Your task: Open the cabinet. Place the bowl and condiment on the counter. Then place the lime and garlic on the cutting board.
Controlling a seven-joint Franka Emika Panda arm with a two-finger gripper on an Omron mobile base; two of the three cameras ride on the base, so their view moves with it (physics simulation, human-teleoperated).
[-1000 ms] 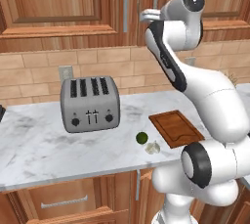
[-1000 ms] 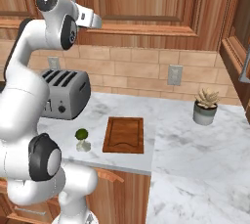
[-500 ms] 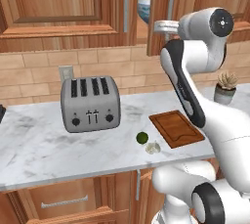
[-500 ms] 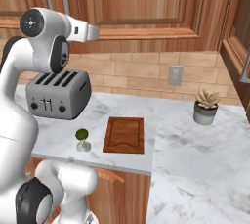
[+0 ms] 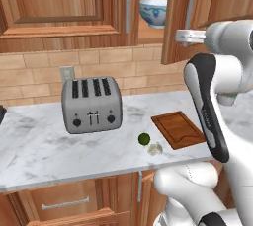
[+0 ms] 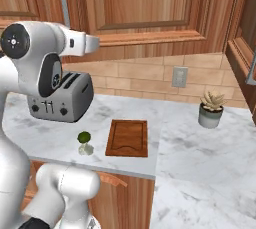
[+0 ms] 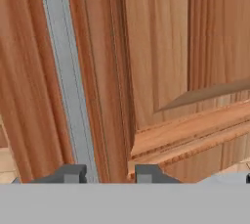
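The cabinet's right door (image 5: pixel 177 18) stands ajar. Behind it on the shelf sits the white bowl (image 5: pixel 153 12) with its blue pattern. My gripper (image 5: pixel 179 35) is at that door's edge. In the hand view the gripper (image 7: pixel 110 173) has its two tips apart, with the silver bar handle (image 7: pixel 63 71) at the left one. On the marble counter (image 5: pixel 39 146) the dark green lime (image 5: pixel 144 138) and the whitish garlic (image 5: pixel 156 148) lie just left of the cutting board (image 5: pixel 178 129). The condiment is hidden.
A silver toaster (image 5: pixel 92 104) stands on the counter left of the lime. A small potted plant (image 6: pixel 211 110) sits at the back right under a wall outlet (image 6: pixel 179 77). Another wooden cabinet edge (image 6: pixel 245 58) juts in at the far right.
The cabinet door has swung outward with my gripper at its edge, uncovering the bowl. The arm has swung right along with it.
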